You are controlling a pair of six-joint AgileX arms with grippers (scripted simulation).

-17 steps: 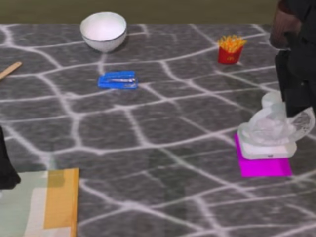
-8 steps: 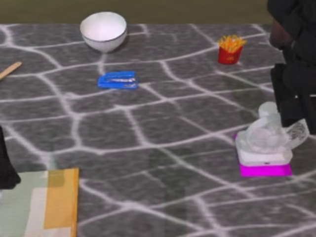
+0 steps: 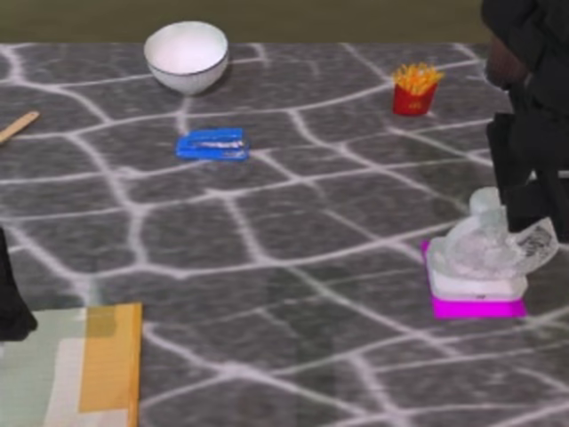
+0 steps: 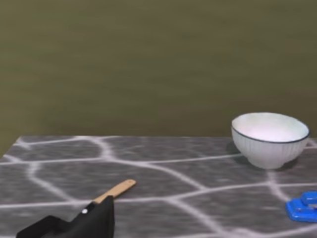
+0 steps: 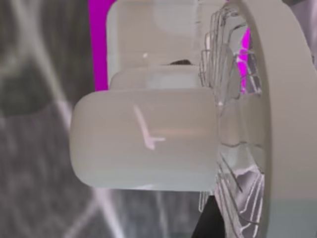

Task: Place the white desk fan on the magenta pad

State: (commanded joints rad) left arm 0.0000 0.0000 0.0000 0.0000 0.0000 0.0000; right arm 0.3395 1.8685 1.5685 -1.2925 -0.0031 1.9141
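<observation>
Top view: one white desk fan on one magenta pad.

right arm cut off at frame edge, its fingers hidden behind white desk fan, magenta pad mostly covered

A dark grey tabletop veined with pale, cracked lines fills the space; behind its far edge stands a plain olive-green wall, evenly lit.
</observation>
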